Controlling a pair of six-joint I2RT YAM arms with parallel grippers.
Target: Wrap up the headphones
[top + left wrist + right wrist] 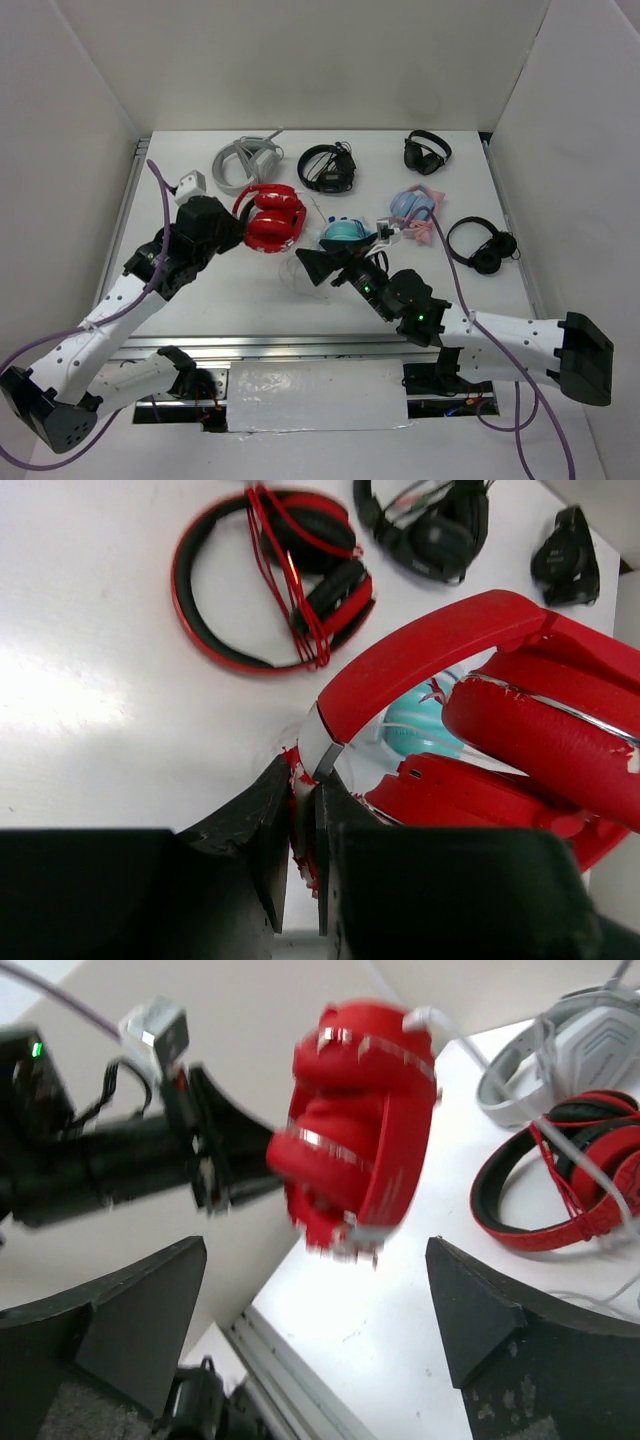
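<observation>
The glossy red headphones are folded compact and lifted high above the table at centre left. My left gripper is shut on the pale end of their headband, with the red earcups hanging to its right. In the right wrist view the headphones appear blurred, and a thin white cable trails from them across the table. My right gripper is open just right of the headphones. Its two fingers stand wide apart with nothing between them.
A red-and-black hoop headset lies under and behind the lifted pair. A teal pair sits beside my right gripper. White headphones, black ones and a blue-and-pink pair fill the back and right. White walls enclose the table.
</observation>
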